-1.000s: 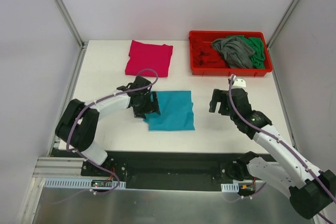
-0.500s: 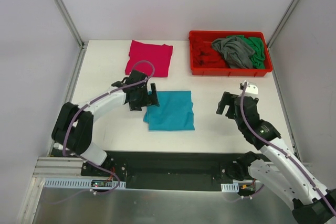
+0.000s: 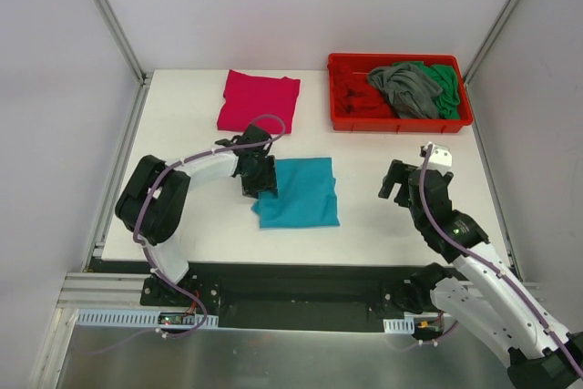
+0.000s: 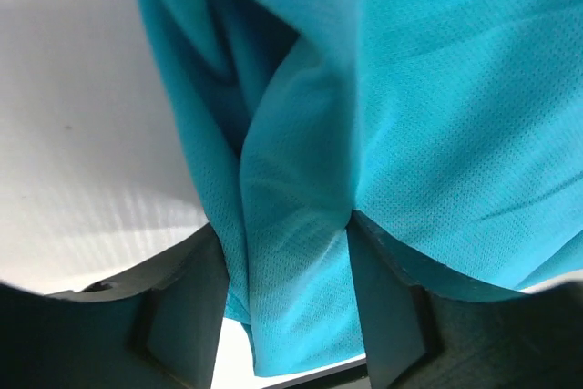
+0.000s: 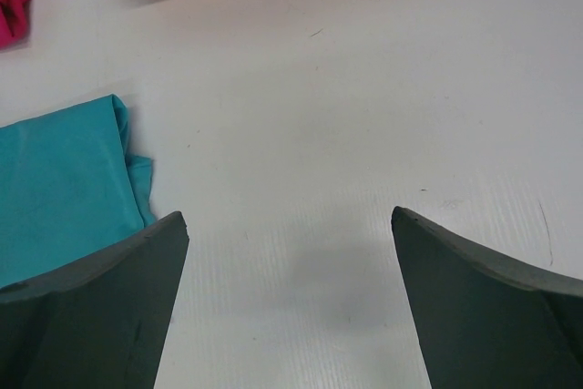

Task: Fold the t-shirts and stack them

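Left end effector (image 4: 287,248) pinches teal t-shirt (image 3: 305,193); pink t-shirt (image 3: 260,102), red tray (image 3: 401,123) beyond.

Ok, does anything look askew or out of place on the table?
The teal t-shirt is not squared: its left edge is bunched up in the left end effector, and its folded edges look uneven. The pink t-shirt lies flat.

A robotics lab test cell: a flat white table (image 3: 182,143) boxed in by plain white panels (image 3: 301,6) on bare aluminium struts (image 3: 107,14).
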`<state>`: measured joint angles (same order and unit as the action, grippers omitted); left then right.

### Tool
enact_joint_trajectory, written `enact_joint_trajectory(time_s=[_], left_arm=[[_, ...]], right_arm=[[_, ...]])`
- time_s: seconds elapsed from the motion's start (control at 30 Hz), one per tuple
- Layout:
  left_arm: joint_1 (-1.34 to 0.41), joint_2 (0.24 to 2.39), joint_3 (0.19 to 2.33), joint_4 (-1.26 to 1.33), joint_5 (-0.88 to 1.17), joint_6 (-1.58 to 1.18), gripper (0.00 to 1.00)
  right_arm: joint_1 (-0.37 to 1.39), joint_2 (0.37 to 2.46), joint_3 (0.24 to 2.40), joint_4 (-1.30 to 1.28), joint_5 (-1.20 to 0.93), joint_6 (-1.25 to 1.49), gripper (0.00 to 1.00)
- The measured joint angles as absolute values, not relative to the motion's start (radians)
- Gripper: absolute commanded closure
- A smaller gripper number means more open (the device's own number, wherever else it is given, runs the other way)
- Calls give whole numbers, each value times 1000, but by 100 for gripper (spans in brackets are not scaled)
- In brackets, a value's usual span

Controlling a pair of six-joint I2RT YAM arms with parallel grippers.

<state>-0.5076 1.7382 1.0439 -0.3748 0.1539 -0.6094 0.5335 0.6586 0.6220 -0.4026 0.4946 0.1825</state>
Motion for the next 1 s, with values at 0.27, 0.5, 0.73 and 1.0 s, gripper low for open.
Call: enact_joint_trajectory(time_s=[0.27, 0.5, 0.73, 1.0], left_arm=[[-559, 1794, 1102, -397, 101, -620, 77], [-596, 1821, 1140, -410, 30, -611, 100], [-606, 1826, 1183, -430, -92, -538, 100], [-601, 1827, 1287, -463, -380, -381, 100]], right_arm=[[533, 633, 603, -414, 550, 188, 4], [532, 616, 588, -420, 631, 199, 4], [532, 614, 577, -421, 685, 202, 4], [532, 616, 574, -424, 756, 202, 4]])
